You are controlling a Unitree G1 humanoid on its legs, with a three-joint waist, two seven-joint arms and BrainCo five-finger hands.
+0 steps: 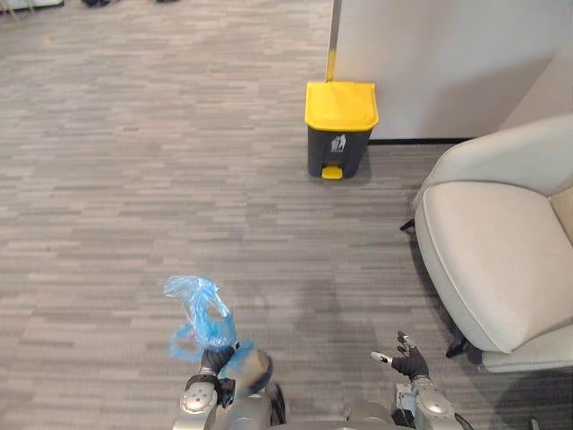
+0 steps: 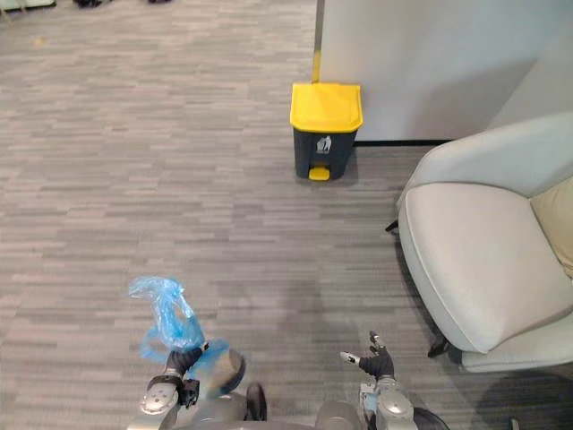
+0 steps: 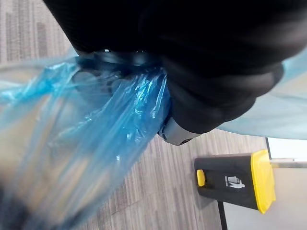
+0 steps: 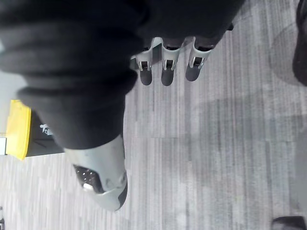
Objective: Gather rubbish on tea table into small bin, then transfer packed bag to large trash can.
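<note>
Grey striped carpet floor (image 1: 134,179) all around. White partition wall (image 1: 448,63) at the far side. Pale armchair (image 1: 492,260) on my right, seat facing in, its back near the wall. Large trash can (image 1: 339,130), dark body with a yellow lid and a yellow pedal, stands on the floor at the foot of the partition, left of the armchair; lid is down. Packed blue bag (image 1: 204,313) is in my left robot hand (image 1: 213,358), low on my left side and well apart from the can. The loose crumpled plastic top sticks up above the hand, the filled rounded part hangs just beside and below it. Left wrist view: blue film (image 3: 96,143) bunched tight against the hand, can visible past it across the carpet. Left robot hand is clamped on the bag's gathered neck. Right robot hand (image 1: 410,361) is low on my right, in front of the armchair's near edge, over bare carpet. Right wrist view: fingers (image 4: 165,67) straight and spread apart, thumb out to the side, touching nothing.
</note>
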